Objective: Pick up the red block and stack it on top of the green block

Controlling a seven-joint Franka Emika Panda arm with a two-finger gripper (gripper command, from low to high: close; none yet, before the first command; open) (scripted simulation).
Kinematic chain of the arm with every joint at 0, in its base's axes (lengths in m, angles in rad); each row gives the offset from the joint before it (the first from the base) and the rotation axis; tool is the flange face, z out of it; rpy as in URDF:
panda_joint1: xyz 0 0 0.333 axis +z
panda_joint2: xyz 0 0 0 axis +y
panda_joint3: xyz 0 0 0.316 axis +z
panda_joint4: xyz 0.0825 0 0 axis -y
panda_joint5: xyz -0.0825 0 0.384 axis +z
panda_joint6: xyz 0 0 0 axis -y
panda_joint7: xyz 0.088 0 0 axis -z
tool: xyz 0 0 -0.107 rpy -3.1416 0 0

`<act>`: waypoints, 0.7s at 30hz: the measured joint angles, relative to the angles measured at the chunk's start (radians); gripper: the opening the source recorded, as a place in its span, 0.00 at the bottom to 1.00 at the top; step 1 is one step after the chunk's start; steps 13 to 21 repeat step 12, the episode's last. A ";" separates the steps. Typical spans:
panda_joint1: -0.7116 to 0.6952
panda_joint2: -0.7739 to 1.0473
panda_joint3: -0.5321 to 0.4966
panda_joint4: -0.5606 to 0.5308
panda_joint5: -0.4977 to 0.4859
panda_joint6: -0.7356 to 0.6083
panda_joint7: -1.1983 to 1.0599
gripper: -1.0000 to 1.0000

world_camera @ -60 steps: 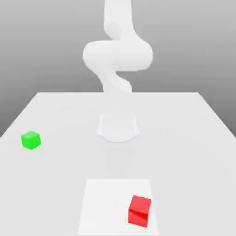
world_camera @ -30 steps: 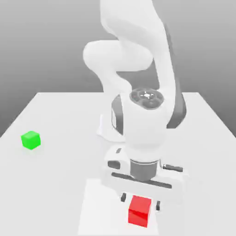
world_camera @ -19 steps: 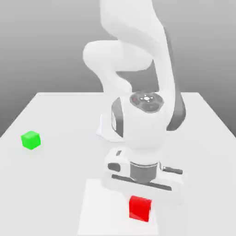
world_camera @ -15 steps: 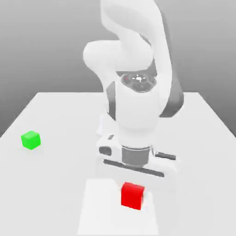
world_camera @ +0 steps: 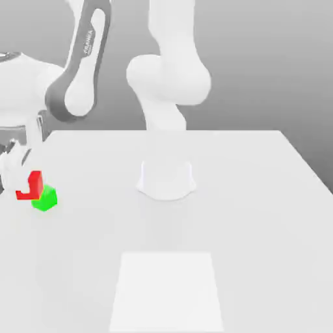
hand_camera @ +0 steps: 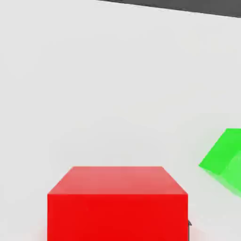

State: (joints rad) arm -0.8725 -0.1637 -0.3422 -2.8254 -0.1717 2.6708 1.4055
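The red block [world_camera: 30,185] has left the tabletop [world_camera: 260,214] — gripper [world_camera: 14,170] clamped on it, beside the green block [world_camera: 45,198]; the hand view shows them apart.

Simulated lab: bare white table [world_camera: 247,214], grey backdrop.

We see an evenly and brightly lit scene, the light soft and without an obvious single source. The worktop [world_camera: 247,195] is nearly washed out to white, and the pale arm [world_camera: 168,84] almost blends into it; shading on its rounded parts is gentle. The backdrop fades from lighter grey above to darker grey near the worktop's far edge. Shadows are very faint, without hard edges. The red block [world_camera: 31,185] and green block [world_camera: 45,198] read as saturated, flat colour. In the hand view the red block's [hand_camera: 117,202] top face looks slightly lighter than its front face.
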 joint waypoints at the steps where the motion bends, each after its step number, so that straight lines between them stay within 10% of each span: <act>1: -0.040 -0.020 -0.032 -0.015 -0.002 -0.003 0.005 0.00; 8: -0.038 0.177 -0.056 -0.024 0.207 0.192 -0.138 0.00; 9: -0.045 0.213 -0.036 -0.023 0.258 0.223 -0.174 1.00; 21: -0.045 0.213 -0.036 -0.023 0.258 0.223 -0.174 1.00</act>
